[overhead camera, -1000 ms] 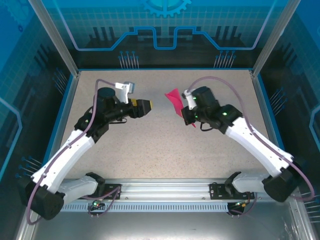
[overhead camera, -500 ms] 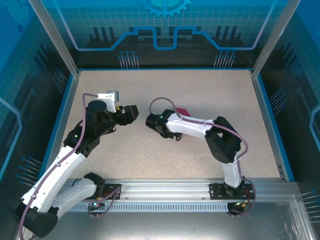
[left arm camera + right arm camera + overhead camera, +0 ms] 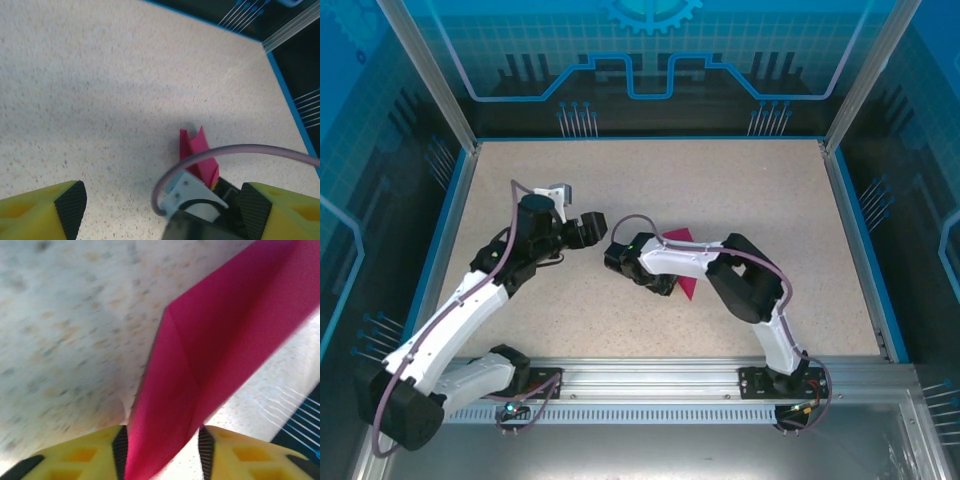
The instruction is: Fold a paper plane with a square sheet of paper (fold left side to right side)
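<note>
Pink paper [image 3: 686,288] sits near the middle of the table [image 3: 740,180] in the top view. It is partly hidden by the right arm's forearm, which crosses over it, so one corner shows on the table's far side of the arm and another on the near side. The right gripper [image 3: 658,280] is tucked low at the table's middle, at the paper's near corner. The left gripper [image 3: 592,228] hangs just left of the table's middle and points toward the right arm's wrist, close to it but not touching.

From the left wrist, the left gripper [image 3: 162,202] has its yellow fingers [image 3: 47,212] spread wide with nothing between them. Beyond them the paper [image 3: 196,152] stands up off the table [image 3: 100,75] as a creased, pointed piece. A grey cable [image 3: 240,149] and the right arm's wrist cover its lower part.

From the right wrist, the right gripper [image 3: 162,447] has its fingers [image 3: 75,457] parted. The paper [image 3: 225,340] rises out of the gap between them and meets the dark pad edge on each side. A fold line runs along its length, and the table [image 3: 60,315] lies blurred behind it.
</note>
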Robot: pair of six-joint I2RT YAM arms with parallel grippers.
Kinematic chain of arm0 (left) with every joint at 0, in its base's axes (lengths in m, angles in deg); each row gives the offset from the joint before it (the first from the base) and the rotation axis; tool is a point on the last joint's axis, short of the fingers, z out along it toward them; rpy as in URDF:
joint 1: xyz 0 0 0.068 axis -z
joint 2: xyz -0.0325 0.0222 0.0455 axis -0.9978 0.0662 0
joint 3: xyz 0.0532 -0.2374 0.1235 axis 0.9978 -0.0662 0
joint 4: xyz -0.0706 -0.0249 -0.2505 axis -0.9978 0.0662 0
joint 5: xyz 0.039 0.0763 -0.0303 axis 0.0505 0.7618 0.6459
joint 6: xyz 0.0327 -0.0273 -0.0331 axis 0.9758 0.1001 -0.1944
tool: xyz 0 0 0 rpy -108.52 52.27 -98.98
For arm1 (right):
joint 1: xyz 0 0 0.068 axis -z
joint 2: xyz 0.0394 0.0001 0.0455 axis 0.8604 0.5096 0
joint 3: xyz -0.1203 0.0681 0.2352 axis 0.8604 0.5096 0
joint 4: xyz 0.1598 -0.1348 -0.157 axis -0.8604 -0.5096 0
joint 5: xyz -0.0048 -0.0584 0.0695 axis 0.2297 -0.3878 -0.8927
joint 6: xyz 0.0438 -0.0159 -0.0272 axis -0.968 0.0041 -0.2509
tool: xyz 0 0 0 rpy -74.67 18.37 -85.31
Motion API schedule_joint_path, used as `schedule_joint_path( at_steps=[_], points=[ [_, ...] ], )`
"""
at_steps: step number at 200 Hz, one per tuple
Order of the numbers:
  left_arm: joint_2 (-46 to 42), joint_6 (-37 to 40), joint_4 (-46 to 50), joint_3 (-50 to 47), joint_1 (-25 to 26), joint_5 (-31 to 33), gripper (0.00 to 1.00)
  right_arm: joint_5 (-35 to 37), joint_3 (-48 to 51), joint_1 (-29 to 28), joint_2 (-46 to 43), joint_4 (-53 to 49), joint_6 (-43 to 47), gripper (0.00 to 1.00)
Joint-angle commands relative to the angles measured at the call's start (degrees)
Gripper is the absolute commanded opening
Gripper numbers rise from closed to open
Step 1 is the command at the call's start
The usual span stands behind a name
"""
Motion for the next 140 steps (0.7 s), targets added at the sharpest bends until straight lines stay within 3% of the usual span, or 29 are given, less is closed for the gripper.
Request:
schedule_joint_path(
  at_steps=[1,37,88,140],
  points=[
    [3.34,-4.02,-4.13,-1.05,-0.93,-6.21,0.84,-10.2,2.25,0.51,-8.95,1.84,-1.34,0.6],
    [11.25,-8.02,-10.32,-1.46,-1.02,-14.52,0.83,-22.34,11.99,4.67,-25.17,9.05,-1.48,0.79],
    [27.51,-14.05,-27.54,-1.32,1.54,-27.08,0.76,-40.04,27.14,20.86,-45.23,24.82,-2.67,0.99],
    [44.96,-16.41,-33.21,7.62,5.74,-30.04,0.71,-58.49,40.02,37.82,-56.02,39.15,-9.21,0.99]
  ],
)
